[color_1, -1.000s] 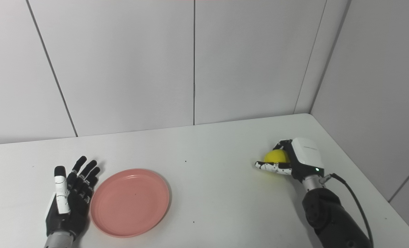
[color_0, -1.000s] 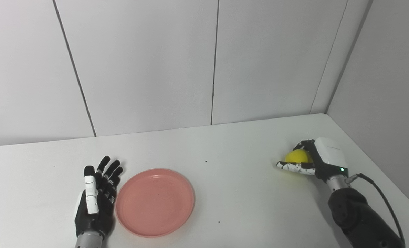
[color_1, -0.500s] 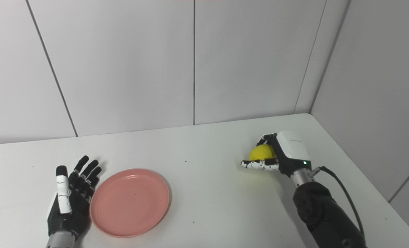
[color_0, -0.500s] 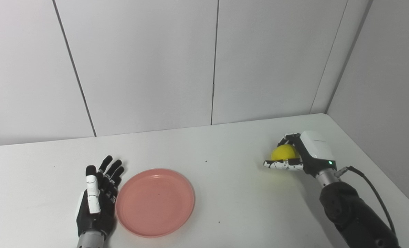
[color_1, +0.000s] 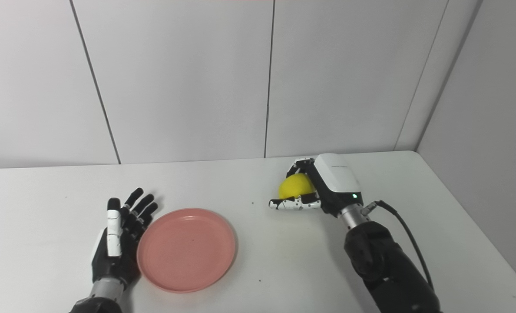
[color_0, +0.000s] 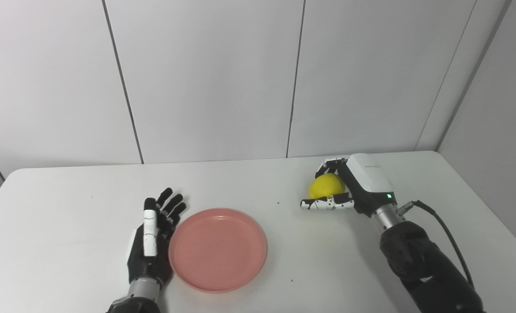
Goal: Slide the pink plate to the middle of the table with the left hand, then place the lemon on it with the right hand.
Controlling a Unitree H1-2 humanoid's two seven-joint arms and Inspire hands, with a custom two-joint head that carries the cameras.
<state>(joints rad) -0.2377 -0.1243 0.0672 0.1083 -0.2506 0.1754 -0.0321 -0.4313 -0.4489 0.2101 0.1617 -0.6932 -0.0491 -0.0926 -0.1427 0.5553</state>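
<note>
Bare lab or test booth: plain white rounded-corner table (color_0: 67,243) boxed in by seamed pale grey wall panels (color_0: 206,78) behind the table and at its right side. Nothing homely; a cabled black robot arm (color_0: 423,265) works over the table.

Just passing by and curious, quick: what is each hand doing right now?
Left hand: open, holding nothing, fingers apart beside the pink plate.
Right hand: shut on the lemon, right of the plate.
</note>
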